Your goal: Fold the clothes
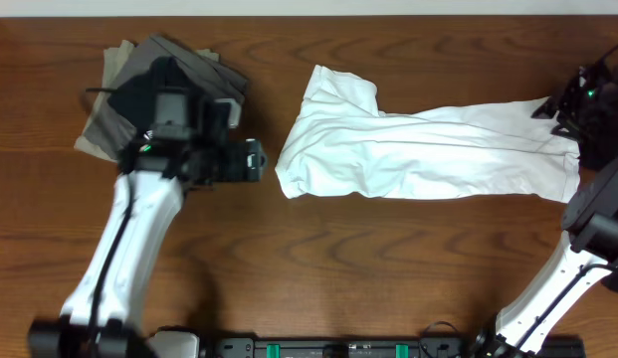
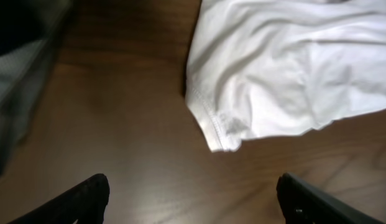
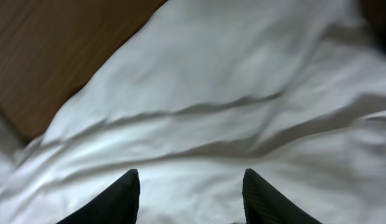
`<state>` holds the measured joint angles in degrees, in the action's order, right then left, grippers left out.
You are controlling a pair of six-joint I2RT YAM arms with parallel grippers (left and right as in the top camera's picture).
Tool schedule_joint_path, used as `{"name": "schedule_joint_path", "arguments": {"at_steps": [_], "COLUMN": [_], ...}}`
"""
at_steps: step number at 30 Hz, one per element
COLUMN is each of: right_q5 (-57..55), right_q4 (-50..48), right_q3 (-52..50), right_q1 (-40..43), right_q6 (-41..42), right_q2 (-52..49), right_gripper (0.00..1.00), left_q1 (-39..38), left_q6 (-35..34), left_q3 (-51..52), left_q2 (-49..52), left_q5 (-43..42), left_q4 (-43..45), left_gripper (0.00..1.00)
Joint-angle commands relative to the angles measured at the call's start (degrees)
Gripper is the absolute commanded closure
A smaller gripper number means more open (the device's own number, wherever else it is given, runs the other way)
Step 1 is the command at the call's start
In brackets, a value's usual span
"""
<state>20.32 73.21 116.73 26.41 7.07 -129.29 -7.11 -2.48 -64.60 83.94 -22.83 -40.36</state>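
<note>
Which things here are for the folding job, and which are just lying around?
For the job: large white cloth T-shirt; stack of grey and dark cloth garments; left gripper; right gripper.
Just there: brown wooden table; black bar along its front edge.

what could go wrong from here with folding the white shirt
1. The left gripper hangs open over the table, beside a corner of the white T-shirt; closing there would likely catch nothing.
2. The cloth lies wrinkled under the open right gripper; a fold now may trap creases.
</note>
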Motion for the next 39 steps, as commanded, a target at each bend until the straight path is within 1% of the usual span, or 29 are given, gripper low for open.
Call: {"name": "schedule_joint_path", "arguments": {"at_steps": [1, 6, 10, 11, 13, 17, 18, 20, 25, 27, 30, 32, 34, 36, 39], "right_q5": [4.74, 4.79, 4.81, 5.14, 7.13, 11.47, 12.0, 12.33, 12.28, 12.22, 9.03, 4.46, -1.44, -6.05, -6.58], "right_q4": [1.38, 3.65, 3.32, 2.64, 0.98, -3.85, -5.4, -8.24, -14.99, -17.16, -21.05, -23.02, -23.34, -23.06, -22.71], "right_q3": [0.7, 0.68, 0.24, -0.17, -1.38, -5.62, -6.99, -9.46, -13.38, -13.57, -13.57, -13.57, -13.57, -13.57, -13.75], "right_q1": [-2.4, -5.68, -9.2, -10.49, -13.35, -20.28, -22.43, -26.51, -36.96, -40.61, -45.24, -47.95, -50.12, -52.28, -54.31], "right_q6": [-3.02, -4.81, -5.07, -6.21, -9.88, -15.67, -16.24, -17.51, -21.9, -21.94, -20.55, -17.57, -15.32, -14.19, -14.19], "right_q2": [1.11, 1.11, 1.05, 1.05, 1.05, 1.05, 1.05, 1.05, 1.05, 1.05, 1.05, 1.05, 1.05, 1.05, 1.05], "right_gripper": [0.48, 0.48, 0.49, 0.49, 0.49, 0.49, 0.49, 0.49, 0.47, 0.47, 0.45, 0.43, 0.4, 0.39, 0.49], "left_q1": [-2.27, -4.63, -5.42, -5.6, -5.62, -5.62, -5.62, -5.62, -5.62, -5.62, -5.55, -5.49, -5.44, -5.44, -5.44], "left_q6": [1.36, 1.38, 1.36, 1.33, 1.33, 1.33, 1.33, 1.33, 1.33, 1.36, 1.38, 1.36, 1.33, 1.33, 1.33], "left_q3": [0.63, 0.63, 0.63, 0.63, 0.63, 0.63, 0.63, 0.63, 0.63, 0.63, 0.63, 0.61, 0.59, 0.59, 0.52], "left_q2": [6.49, 13.66, 16.83, 17.2, 17.31, 17.31, 17.31, 17.31, 17.31, 17.31, 17.31, 17.18, 16.94, 16.55, 16.17], "left_q5": [-0.55, -0.52, -0.55, -0.57, -0.63, -0.76, -0.74, -0.74, -0.72, -0.72, -0.46, 0.0, 0.13, 0.13, 0.2], "left_q4": [2.75, 7.82, 11.17, 11.37, 11.02, 10.73, 10.49, 9.75, 8.24, 7.04, 5.16, 4.09, 3.48, 3.1, 3.13], "left_gripper": [0.13, 0.12, 0.12, 0.13, 0.18, 0.19, 0.23, 0.27, 0.25, 0.25, 0.25, 0.25, 0.25, 0.25, 0.25]}}
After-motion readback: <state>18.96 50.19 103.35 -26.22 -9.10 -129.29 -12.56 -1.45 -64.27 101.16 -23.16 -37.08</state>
